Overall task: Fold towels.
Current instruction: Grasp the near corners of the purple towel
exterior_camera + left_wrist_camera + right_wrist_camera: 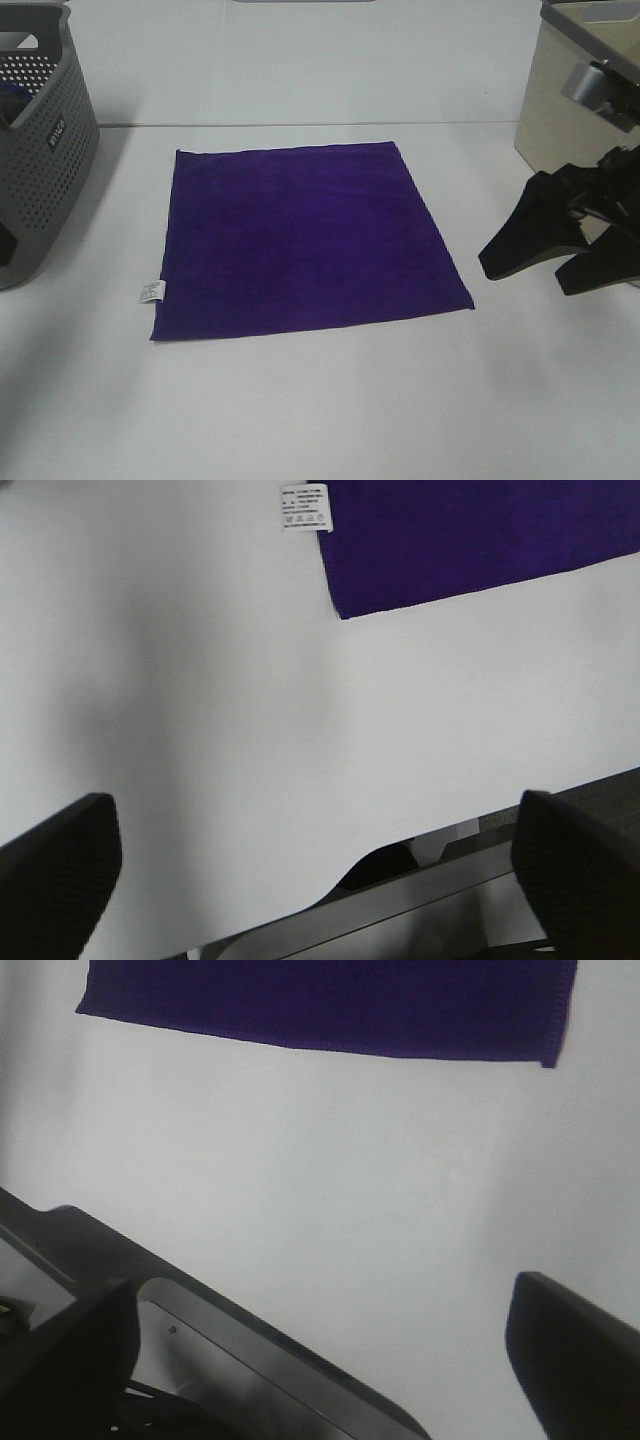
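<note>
you have the purple towel (305,240) spread flat on the bench (300,410), no fold made yet. right end effector (521,275) beside the towel, left end effector (315,865) off its tag (305,507), both gape empty.

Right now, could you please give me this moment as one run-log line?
towel: flat, unfolded, on table | left tool: open, empty, off towel | right tool: open, empty, beside towel | fold: not started

There are one towel (305,240), one tag (151,291), one table (320,410) and two baskets: a grey basket (45,150) at ten o'clock, a beige basket (560,100) at two o'clock.
</note>
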Robot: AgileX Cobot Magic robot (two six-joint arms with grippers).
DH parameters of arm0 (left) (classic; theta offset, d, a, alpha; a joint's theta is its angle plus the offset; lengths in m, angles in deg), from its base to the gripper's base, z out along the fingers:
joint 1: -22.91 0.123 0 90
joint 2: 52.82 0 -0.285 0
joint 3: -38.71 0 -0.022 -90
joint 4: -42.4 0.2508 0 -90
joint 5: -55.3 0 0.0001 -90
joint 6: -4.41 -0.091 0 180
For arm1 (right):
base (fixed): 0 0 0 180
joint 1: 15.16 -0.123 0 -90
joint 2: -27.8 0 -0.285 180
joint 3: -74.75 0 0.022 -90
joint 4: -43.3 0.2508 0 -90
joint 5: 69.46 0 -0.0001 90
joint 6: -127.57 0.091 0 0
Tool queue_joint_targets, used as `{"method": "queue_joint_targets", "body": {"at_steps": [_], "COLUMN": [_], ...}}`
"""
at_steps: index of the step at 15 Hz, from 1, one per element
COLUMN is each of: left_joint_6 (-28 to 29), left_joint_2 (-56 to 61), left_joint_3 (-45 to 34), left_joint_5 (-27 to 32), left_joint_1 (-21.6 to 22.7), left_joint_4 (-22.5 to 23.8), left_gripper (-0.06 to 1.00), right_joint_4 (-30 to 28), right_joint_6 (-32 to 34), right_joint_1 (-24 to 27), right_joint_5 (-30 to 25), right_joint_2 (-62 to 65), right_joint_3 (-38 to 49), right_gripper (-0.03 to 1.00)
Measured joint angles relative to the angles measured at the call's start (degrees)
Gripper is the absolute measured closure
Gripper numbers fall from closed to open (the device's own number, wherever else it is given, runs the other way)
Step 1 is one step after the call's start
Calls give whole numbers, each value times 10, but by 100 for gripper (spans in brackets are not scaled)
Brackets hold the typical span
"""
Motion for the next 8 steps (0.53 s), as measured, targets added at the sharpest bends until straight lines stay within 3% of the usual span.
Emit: {"method": "queue_joint_targets", "body": {"at_steps": [4, 8], "left_joint_6": [8, 17], "left_joint_2": [-134, -236], "left_joint_3": [23, 88], "left_joint_5": [-83, -102], "left_joint_1": [-96, -103], "left_joint_4": [-4, -3], "left_gripper": [-5, -5], "right_joint_4": [11, -6], "right_joint_6": [-17, -12], "right_joint_1": [0, -7], "right_joint_5": [19, 26], "right_joint_2": [-88, -165], "right_joint_3": [-58, -112], "right_gripper": [1, 1]}}
